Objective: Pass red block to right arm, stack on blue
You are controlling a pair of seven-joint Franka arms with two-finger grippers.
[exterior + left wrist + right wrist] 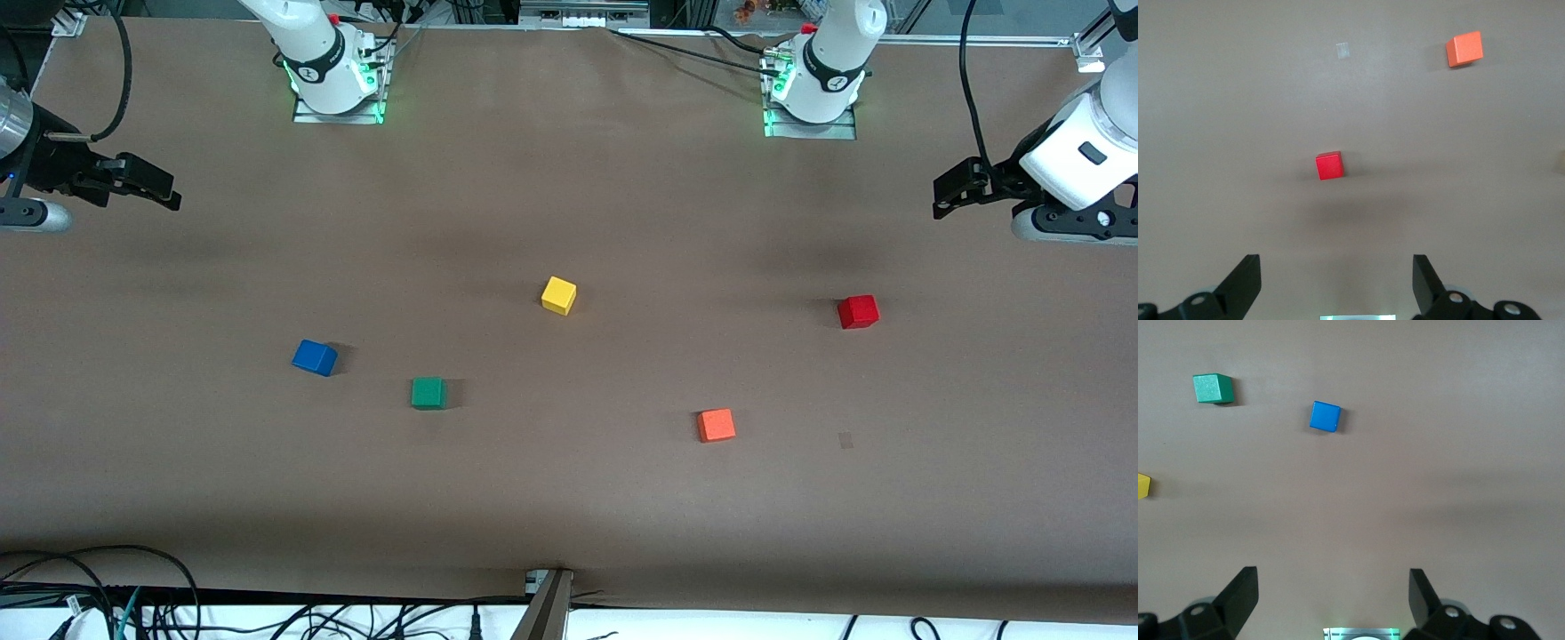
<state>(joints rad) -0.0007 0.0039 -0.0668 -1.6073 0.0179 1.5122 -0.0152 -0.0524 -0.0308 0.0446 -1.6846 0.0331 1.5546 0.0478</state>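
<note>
Running off the frame edge in the front view, both arms are showing their bases, wrists and grippers, and each wrist view is cutting its own fingers off near their bases. Sitting flat on the brown paper-covered table (569, 196), the small bright-red cube (858, 312) (1329, 165) is lying toward the left arm's end, untouched, its faces plain and its edges crisp. The lighter orange cube (716, 425) (1464, 49) is lying nearer to the front camera than it, well apart. The small blue cube (314, 357) (1325, 416) is resting toward the right arm's end, with the green cube (428, 392) (1213, 388) near it. The yellow cube (558, 295) is sitting mid-table. The left gripper (949, 197) (1337, 283) is hovering over its table end, fingers spread and empty. The right gripper (160, 188) (1333, 600) is waiting likewise, fingers parted.
</note>
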